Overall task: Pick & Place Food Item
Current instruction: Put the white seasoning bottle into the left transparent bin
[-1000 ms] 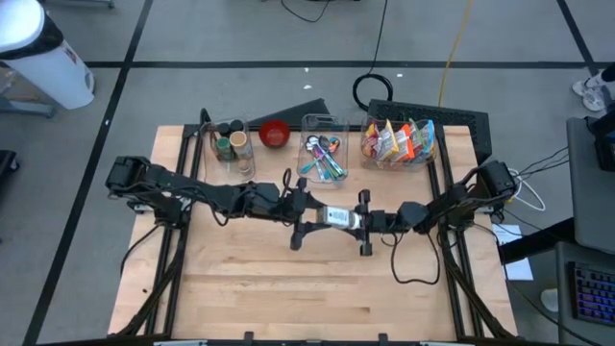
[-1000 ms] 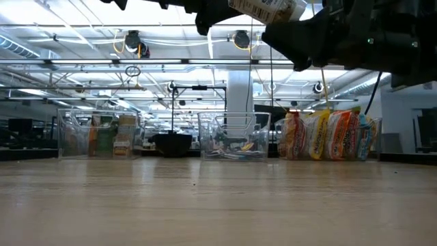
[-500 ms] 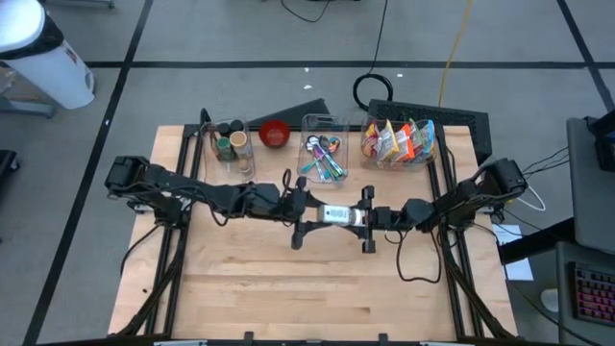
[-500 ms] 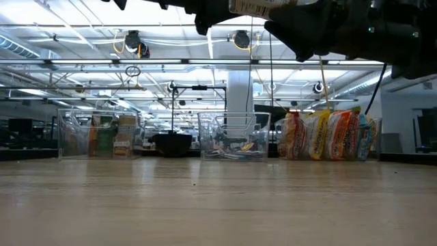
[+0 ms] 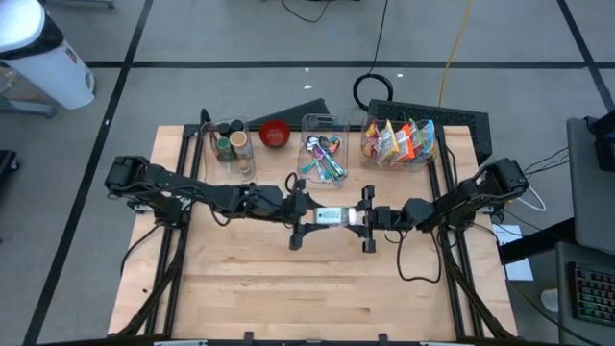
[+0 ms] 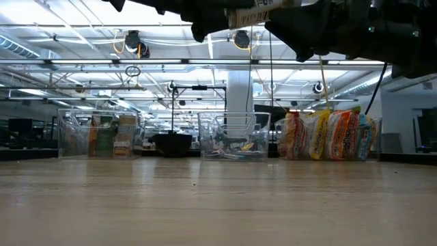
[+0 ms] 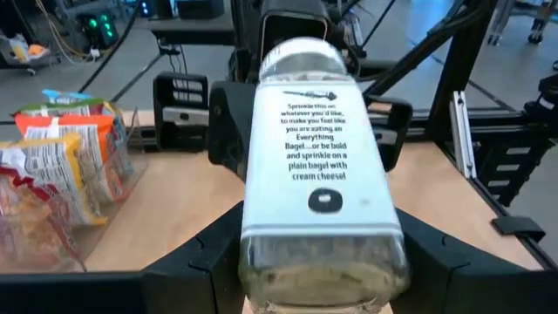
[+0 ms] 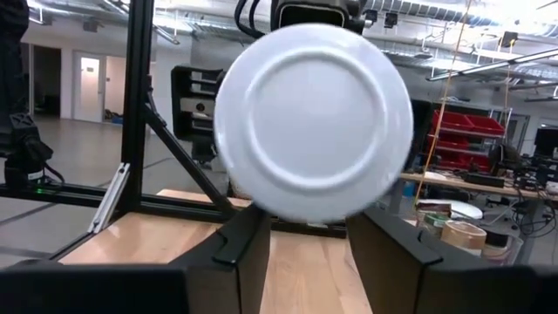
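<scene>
A clear seasoning jar (image 5: 329,215) with a white printed label and a white cap hangs level above the middle of the table, between my two grippers. My left gripper (image 5: 309,215) is shut on the jar's glass base end (image 7: 318,262). My right gripper (image 5: 359,218) faces it from the table's right. It is open, with its fingers (image 8: 248,240) on either side of the cap end (image 8: 314,122). I cannot tell whether they touch the jar. In the low view the jar (image 6: 256,5) is at the top edge, far above the table. My left gripper pinches the jar's base end (image 7: 261,253) between its two fingers, which come level from the table's left and lie along the jar. The jar is lifted clear and lies level, its cap pointing toward the table's right.
Along the far edge stand a clear bin of jars (image 5: 231,142), a red bowl (image 5: 275,133), a clear bin of utensils (image 5: 324,154) and a clear bin of snack packets (image 5: 399,142). The wooden table (image 5: 288,288) is bare nearer than the grippers.
My right gripper has risen a little. The jar has shifted slightly toward the table's left with my left gripper and lies more level than before.
</scene>
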Robot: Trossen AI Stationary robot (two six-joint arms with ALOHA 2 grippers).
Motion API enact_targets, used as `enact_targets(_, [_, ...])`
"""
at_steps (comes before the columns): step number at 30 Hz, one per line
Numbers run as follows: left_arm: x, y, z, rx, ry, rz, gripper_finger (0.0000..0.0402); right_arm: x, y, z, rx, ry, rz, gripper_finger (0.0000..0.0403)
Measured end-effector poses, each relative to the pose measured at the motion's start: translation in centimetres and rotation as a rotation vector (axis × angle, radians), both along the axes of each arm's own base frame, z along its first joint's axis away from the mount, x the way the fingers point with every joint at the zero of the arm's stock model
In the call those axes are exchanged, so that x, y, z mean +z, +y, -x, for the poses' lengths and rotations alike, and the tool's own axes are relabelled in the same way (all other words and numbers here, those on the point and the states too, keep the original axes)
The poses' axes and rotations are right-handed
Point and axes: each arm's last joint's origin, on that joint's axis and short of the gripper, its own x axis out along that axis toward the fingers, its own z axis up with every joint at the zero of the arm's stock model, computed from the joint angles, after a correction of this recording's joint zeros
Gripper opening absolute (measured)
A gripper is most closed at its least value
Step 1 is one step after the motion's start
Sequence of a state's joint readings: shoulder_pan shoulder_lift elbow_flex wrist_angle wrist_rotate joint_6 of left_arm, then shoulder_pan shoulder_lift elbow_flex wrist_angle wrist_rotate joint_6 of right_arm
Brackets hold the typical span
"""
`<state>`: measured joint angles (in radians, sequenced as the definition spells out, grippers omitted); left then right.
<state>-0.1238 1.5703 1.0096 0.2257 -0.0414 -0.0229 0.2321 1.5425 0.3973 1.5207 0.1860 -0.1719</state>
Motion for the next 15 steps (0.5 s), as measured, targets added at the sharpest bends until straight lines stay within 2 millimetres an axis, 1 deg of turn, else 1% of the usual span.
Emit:
enact_targets(7, [-0.9,0.0,-0.1,0.005,0.053,0.005,0.0204,0.0,0.0,0.0,0.003,-0.002,-0.001,0.0139])
enact_targets(11, [-2.1,-0.1,-0.7,0.007,0.075,0.003,0.0204,0.3,0.0,0.1,0.008,-0.025,-0.015,0.0139])
enact_targets(15, [-4.0,-0.1,-1.4,0.008,0.116,0.001,0.0204,0.6,0.1,0.1,0.024,-0.052,-0.03,0.0139])
